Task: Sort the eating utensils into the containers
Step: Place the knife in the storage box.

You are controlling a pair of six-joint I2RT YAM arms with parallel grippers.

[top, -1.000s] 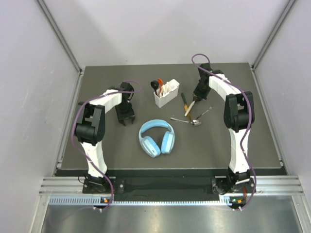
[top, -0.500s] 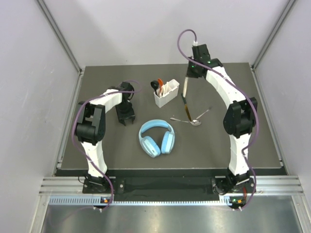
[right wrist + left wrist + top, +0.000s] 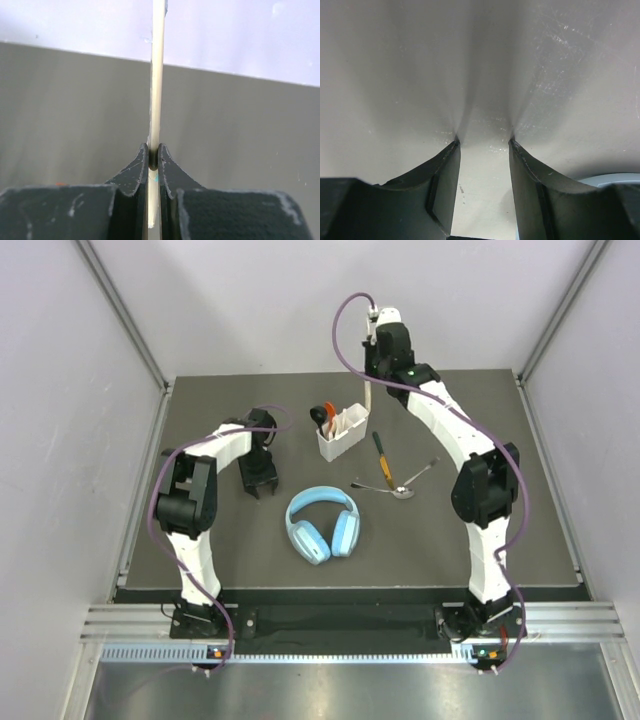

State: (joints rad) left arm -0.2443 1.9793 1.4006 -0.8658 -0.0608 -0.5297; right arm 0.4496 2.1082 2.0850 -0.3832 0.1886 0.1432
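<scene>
My right gripper [image 3: 371, 375] is raised above the back of the table and shut on a thin pale wooden utensil [image 3: 368, 398] that hangs down just right of the white caddy [image 3: 350, 432]. In the right wrist view the pale stick [image 3: 157, 75] is pinched edge-on between my fingertips [image 3: 154, 149]. The caddy holds an orange-red spoon [image 3: 328, 410] and a black spoon [image 3: 317, 417]. A dark-handled utensil [image 3: 381, 456] and two metal spoons [image 3: 398, 486] lie on the mat right of the caddy. My left gripper [image 3: 259, 486] is open and empty, low on the mat [image 3: 484, 142].
Light-blue headphones [image 3: 323, 523] lie in the middle of the mat, right of my left gripper; their edge shows in the left wrist view [image 3: 612, 178]. Grey walls close in the back and sides of the dark mat [image 3: 200, 550].
My right gripper has lifted the pale utensil off the mat and carried it up and left, from beside the spoons to above the caddy's right end. The left arm has not moved.
</scene>
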